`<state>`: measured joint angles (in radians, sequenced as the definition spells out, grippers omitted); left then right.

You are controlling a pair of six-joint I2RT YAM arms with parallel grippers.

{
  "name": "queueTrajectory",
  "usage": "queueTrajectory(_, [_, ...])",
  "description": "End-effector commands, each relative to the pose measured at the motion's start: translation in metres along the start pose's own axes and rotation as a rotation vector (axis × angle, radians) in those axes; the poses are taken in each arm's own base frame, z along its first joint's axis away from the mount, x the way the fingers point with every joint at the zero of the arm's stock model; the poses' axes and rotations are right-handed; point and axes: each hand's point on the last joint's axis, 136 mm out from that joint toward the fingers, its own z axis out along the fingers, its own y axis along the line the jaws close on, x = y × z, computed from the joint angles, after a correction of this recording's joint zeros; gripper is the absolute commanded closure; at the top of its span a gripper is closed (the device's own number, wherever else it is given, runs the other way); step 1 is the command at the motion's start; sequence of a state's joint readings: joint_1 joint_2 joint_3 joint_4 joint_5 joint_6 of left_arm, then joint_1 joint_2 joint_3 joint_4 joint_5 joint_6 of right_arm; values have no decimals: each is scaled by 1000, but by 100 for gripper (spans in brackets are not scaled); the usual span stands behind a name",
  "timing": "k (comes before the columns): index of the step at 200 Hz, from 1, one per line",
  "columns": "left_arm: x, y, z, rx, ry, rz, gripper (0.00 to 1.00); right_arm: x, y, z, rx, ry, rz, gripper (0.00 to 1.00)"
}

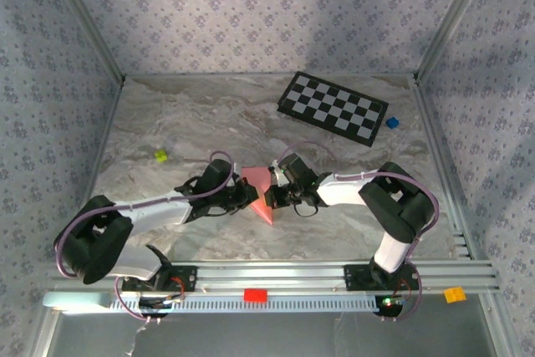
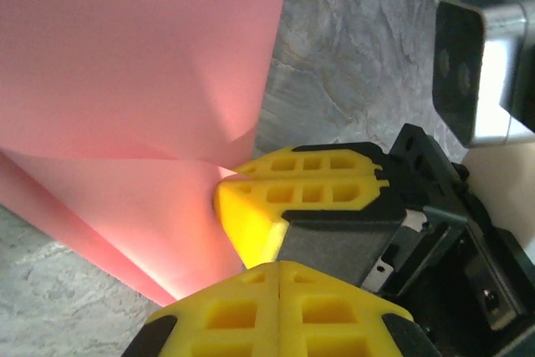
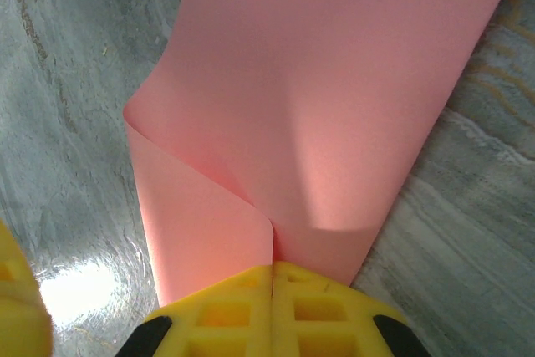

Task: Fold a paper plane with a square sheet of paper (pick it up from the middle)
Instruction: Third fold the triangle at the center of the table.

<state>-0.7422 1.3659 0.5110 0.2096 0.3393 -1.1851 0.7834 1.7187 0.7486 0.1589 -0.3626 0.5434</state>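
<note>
The square sheet of paper is pink-red and lies near the table's middle, curled over in a loose fold. My right gripper is shut on the sheet's right edge, where two layers meet between its yellow fingertips. My left gripper is shut with nothing between its fingers. Its tip sits a few centimetres from the right gripper's fingers, beside the sheet. From above, the left gripper and the right gripper reach the sheet from either side. The paper plane is still being folded.
A black-and-white checkered board lies at the back right with a small blue block beside it. A yellow-green block sits at the left. A red block and an orange block rest on the front rail.
</note>
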Motion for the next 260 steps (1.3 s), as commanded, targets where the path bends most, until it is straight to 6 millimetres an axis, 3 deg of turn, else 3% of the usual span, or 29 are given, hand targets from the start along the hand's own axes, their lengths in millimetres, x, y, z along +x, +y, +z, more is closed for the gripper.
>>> queueTrajectory(1, [-5,-1,7,27,-25,-23,100,16,-12,3,49,41,27,100])
queueTrajectory(59, [-2,12,17,-14,-12,-20,100,17,-13,4,56,43,26,100])
queueTrajectory(160, [8,68,23,-212,15,2,100,18,-14,4,60,47,24,100])
queueTrajectory(221, [10,77,25,-247,24,9,100,10,-3,1,21,36,25,100])
queueTrajectory(260, [10,79,25,-261,27,14,100,-10,9,-20,9,-9,40,73])
